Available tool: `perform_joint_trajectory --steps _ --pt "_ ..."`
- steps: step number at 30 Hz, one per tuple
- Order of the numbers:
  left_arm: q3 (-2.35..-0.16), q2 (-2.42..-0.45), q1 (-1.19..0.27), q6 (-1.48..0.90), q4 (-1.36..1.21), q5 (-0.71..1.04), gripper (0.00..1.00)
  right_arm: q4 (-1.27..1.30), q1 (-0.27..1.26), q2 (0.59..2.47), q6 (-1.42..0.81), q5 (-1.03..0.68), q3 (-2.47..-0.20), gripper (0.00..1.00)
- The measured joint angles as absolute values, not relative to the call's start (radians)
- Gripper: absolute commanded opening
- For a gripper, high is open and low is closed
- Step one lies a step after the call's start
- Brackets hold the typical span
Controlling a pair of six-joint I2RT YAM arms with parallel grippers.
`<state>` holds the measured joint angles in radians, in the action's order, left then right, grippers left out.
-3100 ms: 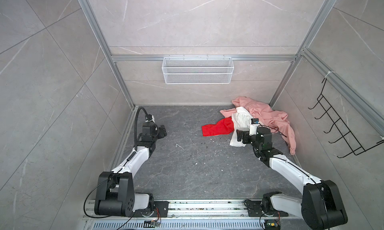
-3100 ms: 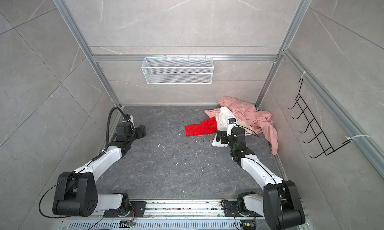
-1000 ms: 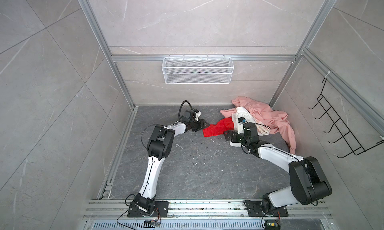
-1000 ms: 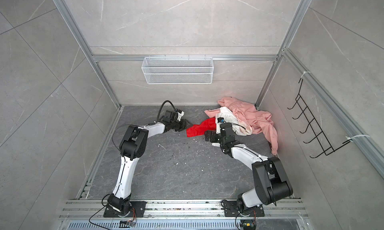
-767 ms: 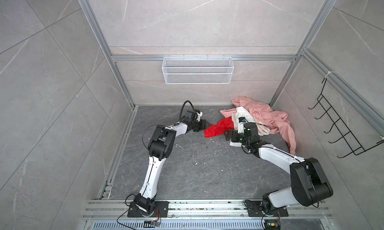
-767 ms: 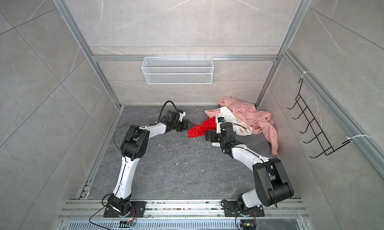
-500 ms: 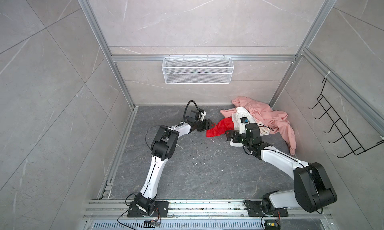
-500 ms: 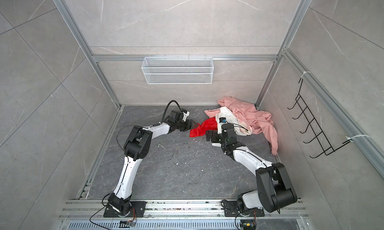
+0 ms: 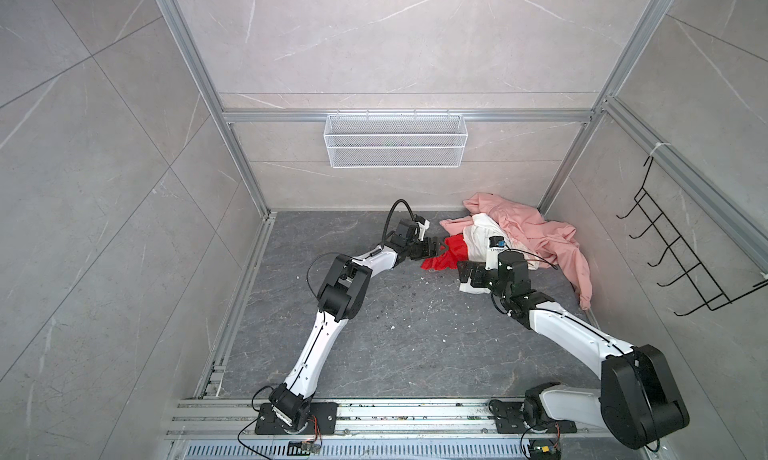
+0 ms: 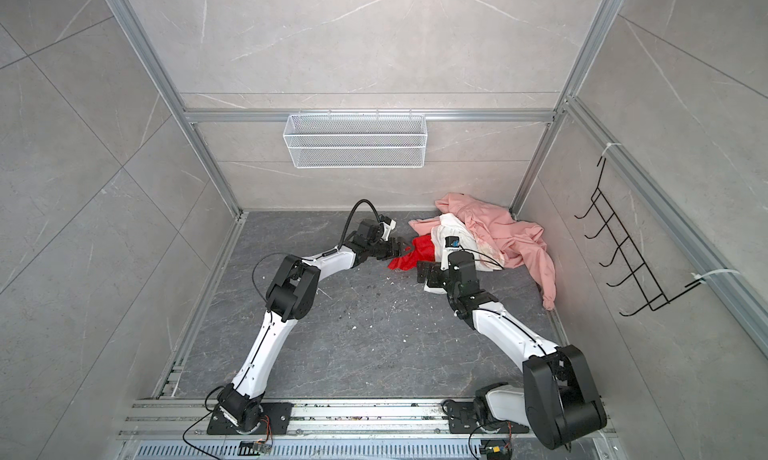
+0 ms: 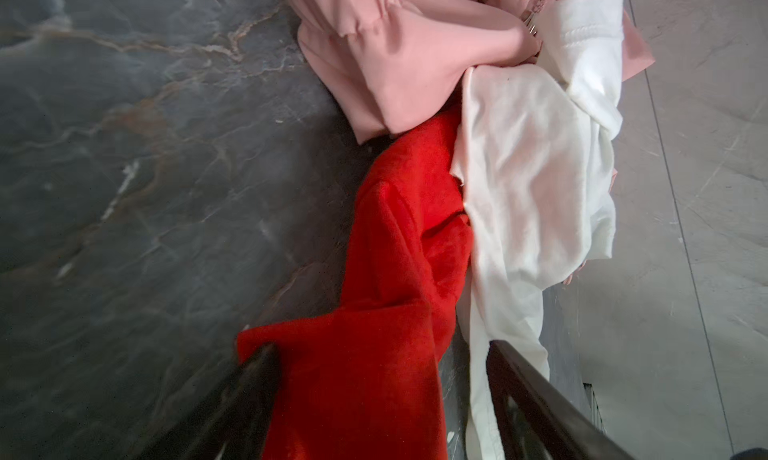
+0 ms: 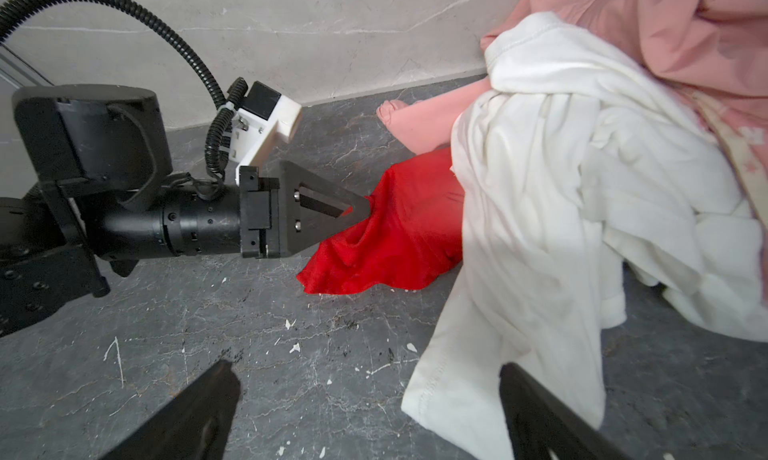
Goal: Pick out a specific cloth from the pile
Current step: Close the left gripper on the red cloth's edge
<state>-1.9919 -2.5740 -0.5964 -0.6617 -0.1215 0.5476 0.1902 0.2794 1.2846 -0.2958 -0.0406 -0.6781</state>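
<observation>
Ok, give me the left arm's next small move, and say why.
Probably close the left gripper on the red cloth. Its fingers stand open on either side of the cloth's near fold, and the rest lies tucked under the white garment, so a firm grip should come before any pull.

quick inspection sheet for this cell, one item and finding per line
surface: dark grey marbled floor
job's things: red cloth partly under white garment, pink garment behind, heaped in the far right corner
clutter: white specks and dark crumbs on floor
pincers: left pincer open astride red cloth's edge; right pincer open near white garment's hem
cables: black ribbed hose loops above left wrist
surroundings: wire basket on back wall, hook rack on right wall
</observation>
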Motion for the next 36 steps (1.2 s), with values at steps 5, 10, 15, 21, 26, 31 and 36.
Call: perform_joint_trajectory --steps 5,10,15,21,26,31,36 --pt "-2.067 -2.625 -0.607 -0.713 -0.140 0.540 0.83 0.184 0.275 1.265 -0.296 -0.029 -0.664 1.00" --pt "-2.131 -2.674 -0.614 -0.765 -0.173 0.535 0.84 0.181 0.273 1.259 -0.295 -0.025 -0.659 1.00" --pt "-2.159 -2.696 -0.620 -0.805 -0.192 0.516 0.83 0.176 0.272 1.246 -0.295 -0.021 -0.657 1.00" --pt "-2.212 -2.735 -0.635 -0.838 -0.208 0.492 0.70 0.168 0.269 1.222 -0.295 -0.016 -0.653 1.00" --pt "-2.220 -2.750 -0.644 -0.854 -0.202 0.470 0.45 0.157 0.268 1.196 -0.295 -0.014 -0.653 1.00" --pt "-2.215 -2.755 -0.648 -0.861 -0.185 0.464 0.23 0.146 0.268 1.191 -0.292 -0.010 -0.653 1.00" --pt "-2.174 -2.743 -0.647 -0.867 -0.227 0.468 0.09 0.141 0.268 1.191 -0.292 -0.010 -0.653 1.00"
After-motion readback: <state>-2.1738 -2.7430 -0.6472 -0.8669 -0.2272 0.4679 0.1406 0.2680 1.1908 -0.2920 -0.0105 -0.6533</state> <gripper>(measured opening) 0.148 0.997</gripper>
